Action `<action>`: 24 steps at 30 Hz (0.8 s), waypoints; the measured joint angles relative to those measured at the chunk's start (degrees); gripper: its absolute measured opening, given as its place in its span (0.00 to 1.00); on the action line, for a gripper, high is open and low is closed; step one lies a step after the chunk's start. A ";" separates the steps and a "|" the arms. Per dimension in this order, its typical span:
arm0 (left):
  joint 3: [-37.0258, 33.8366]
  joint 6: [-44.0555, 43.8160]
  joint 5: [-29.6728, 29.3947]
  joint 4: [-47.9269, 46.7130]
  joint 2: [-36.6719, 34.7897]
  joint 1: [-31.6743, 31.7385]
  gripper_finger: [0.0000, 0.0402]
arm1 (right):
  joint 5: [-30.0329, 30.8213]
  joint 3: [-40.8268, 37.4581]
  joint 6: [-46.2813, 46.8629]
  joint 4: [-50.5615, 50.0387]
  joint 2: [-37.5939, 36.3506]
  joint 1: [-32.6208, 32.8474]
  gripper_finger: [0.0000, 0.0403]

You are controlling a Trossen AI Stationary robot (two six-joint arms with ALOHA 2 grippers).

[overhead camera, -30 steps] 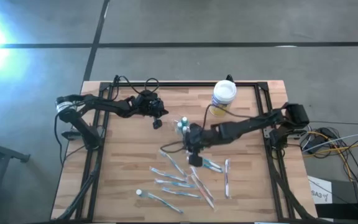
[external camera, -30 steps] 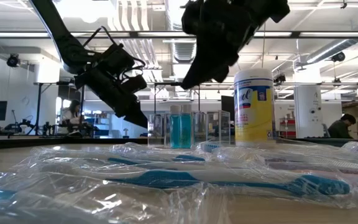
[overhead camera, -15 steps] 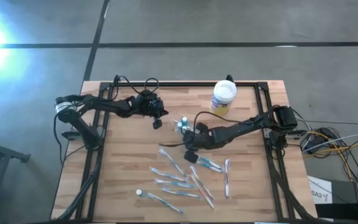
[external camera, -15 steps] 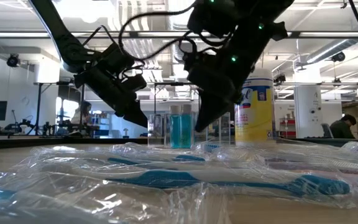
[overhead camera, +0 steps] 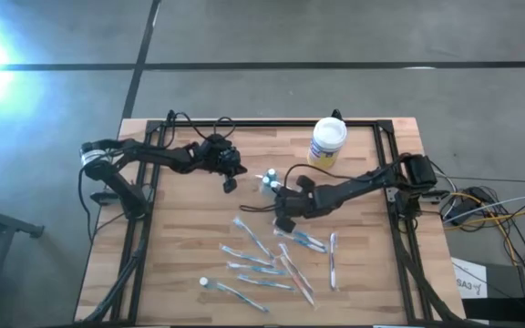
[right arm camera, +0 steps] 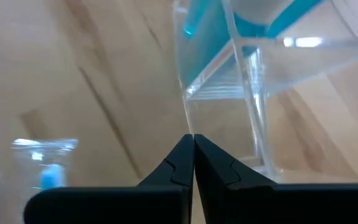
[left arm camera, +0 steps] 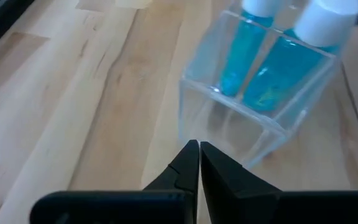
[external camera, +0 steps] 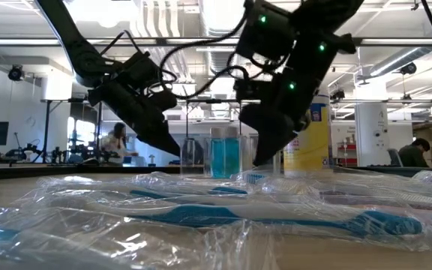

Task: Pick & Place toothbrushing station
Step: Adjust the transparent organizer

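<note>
Nearest my low camera lie toothbrushes in clear wrappers (external camera: pixel 276 214), strewn over the near half of the wooden table (overhead camera: pixel 180 246). Just beyond them my right gripper (overhead camera: pixel 283 221) hangs low with its fingers pressed together on nothing, its tips close to the near corner of the toothbrushing station (overhead camera: pixel 268 183), which the right wrist view shows just ahead of the fingertips. The station, a clear plastic holder carrying two blue-filled, white-capped bottles (left arm camera: pixel 272 62), stands upright near the middle of the table. On its other side my left gripper (overhead camera: pixel 229 182) points down at it, fingers all but shut and empty, just short of the clear wall in the left wrist view. Farther back stands the white-lidded, yellow-labelled canister (overhead camera: pixel 328 138), apart from the station. I judge this the approach before the pick: neither arm has a hold. The next move calls for one gripper to open wide enough to straddle a station wall, then close gently, since thin plastic may slip or tip.
</note>
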 joint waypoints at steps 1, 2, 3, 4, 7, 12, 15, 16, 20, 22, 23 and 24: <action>0.00 0.00 0.00 0.00 0.00 -0.23 0.05 | 0.14 -0.56 0.39 0.04 0.00 -0.39 0.02; 0.00 0.02 0.00 0.00 0.00 -0.47 0.05 | 0.22 -1.16 0.87 -0.02 0.00 -0.82 0.02; 0.00 0.02 0.00 0.00 0.00 -0.71 0.05 | 0.41 -1.66 1.25 -0.11 0.00 -1.20 0.02; 0.00 0.12 0.00 0.02 0.00 -0.93 0.05 | 0.80 -2.03 1.40 -0.13 0.00 -1.54 0.02; 0.00 0.19 -0.01 0.07 0.00 -1.57 0.05 | 1.74 -2.68 1.42 0.04 -0.02 -2.37 0.02; 0.00 0.22 -0.02 0.24 0.00 -2.19 0.06 | 2.44 -3.27 0.09 0.09 -0.09 -4.22 0.02; 0.02 0.20 -0.04 0.24 0.00 -2.24 0.06 | 2.87 -3.28 -1.28 0.14 -0.10 -5.62 0.02; 0.02 0.20 -0.04 0.22 0.00 -2.29 0.06 | 2.90 -3.27 -1.87 0.14 -0.12 -6.07 0.02; 0.02 0.15 -0.09 0.22 0.00 -2.32 0.06 | 2.90 -2.85 -4.10 0.16 -0.13 -7.59 0.02; 0.02 0.13 -0.11 0.21 0.00 -2.32 0.06 | 2.84 -2.59 -4.77 0.22 -0.13 -7.85 0.02; 0.02 0.13 -0.15 0.22 0.00 -2.32 0.06 | 2.85 -2.51 -4.97 0.22 -0.15 -7.91 0.02; 0.02 0.13 -0.32 0.22 0.00 -2.35 0.06 | 2.81 -2.41 -5.10 0.19 -0.17 -7.93 0.02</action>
